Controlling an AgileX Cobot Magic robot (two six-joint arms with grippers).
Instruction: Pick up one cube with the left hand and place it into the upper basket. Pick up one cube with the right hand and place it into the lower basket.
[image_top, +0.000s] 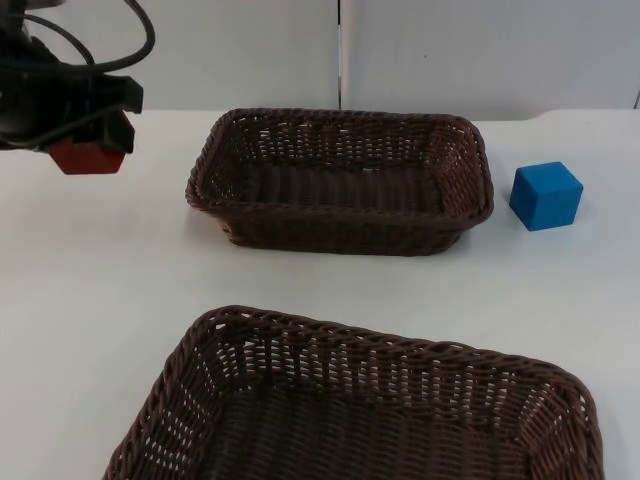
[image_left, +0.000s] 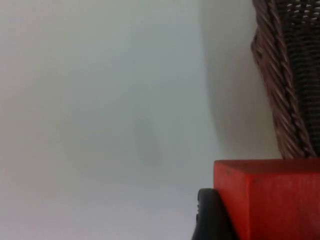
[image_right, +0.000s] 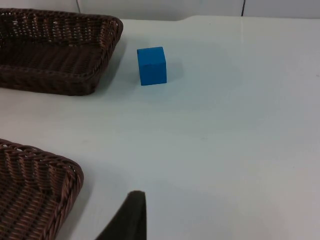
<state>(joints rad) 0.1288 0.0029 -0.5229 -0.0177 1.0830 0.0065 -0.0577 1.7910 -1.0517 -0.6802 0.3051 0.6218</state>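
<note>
My left gripper (image_top: 88, 150) is shut on a red cube (image_top: 88, 157) and holds it above the table, left of the upper wicker basket (image_top: 340, 117). In the left wrist view the red cube (image_left: 270, 200) sits against a black fingertip (image_left: 212, 215), with the upper basket's wall (image_left: 282, 100) just beyond. A blue cube (image_top: 546, 196) rests on the table right of the upper basket. The lower basket (image_top: 380, 340) lies at the front. My right gripper (image_right: 131, 220) waits over the table beside the lower basket's rim (image_right: 45, 155), well short of the blue cube (image_right: 152, 65).
The grey partition wall (image_top: 450, 50) closes the table behind the upper basket (image_right: 100, 20). Open white table lies between the two baskets and around the blue cube.
</note>
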